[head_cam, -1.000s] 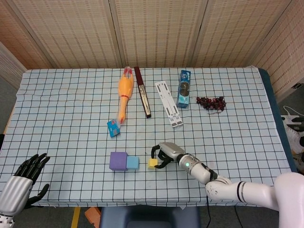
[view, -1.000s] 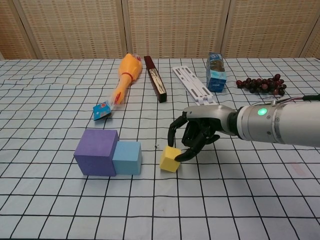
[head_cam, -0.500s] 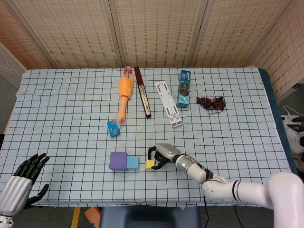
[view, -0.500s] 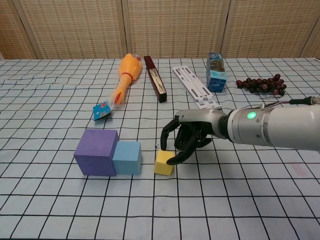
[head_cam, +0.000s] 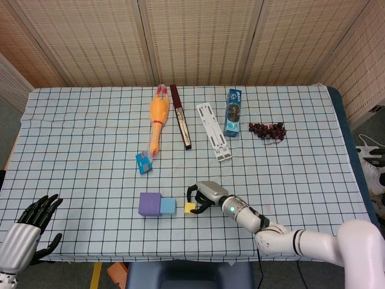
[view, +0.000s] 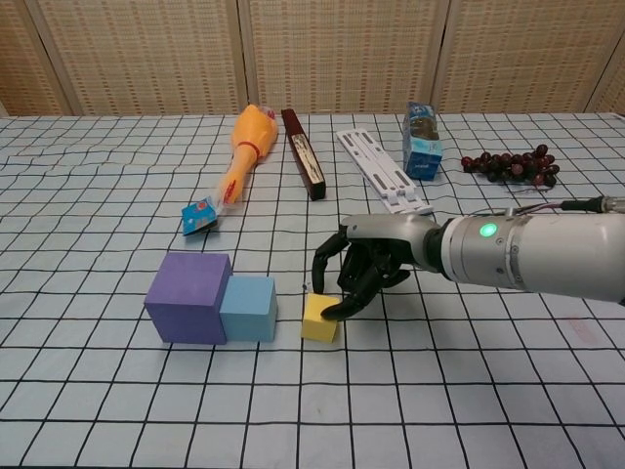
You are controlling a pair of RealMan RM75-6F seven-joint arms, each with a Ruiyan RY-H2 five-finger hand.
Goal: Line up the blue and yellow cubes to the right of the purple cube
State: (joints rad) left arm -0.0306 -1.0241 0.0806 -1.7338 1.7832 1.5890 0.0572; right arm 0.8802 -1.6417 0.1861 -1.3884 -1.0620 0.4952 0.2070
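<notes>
The left hand (head_cam: 33, 224) sat at the desk's near left corner, fingers spread and holding nothing. On the checked desk cloth (view: 107, 195), the big purple foam cube (view: 187, 297) touched the smaller light-blue foam cube (view: 248, 308) on its right. Just beside that, with a slim gap, sat the small yellow foam cube (view: 319, 318), the right hand (view: 369, 269) curled over it, fingers (view: 337, 312) pinching it.

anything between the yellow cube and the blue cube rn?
Nothing. In the chest view a narrow strip of bare checked cloth separates the yellow cube from the blue cube. The right hand touches the yellow cube's far side.
</notes>
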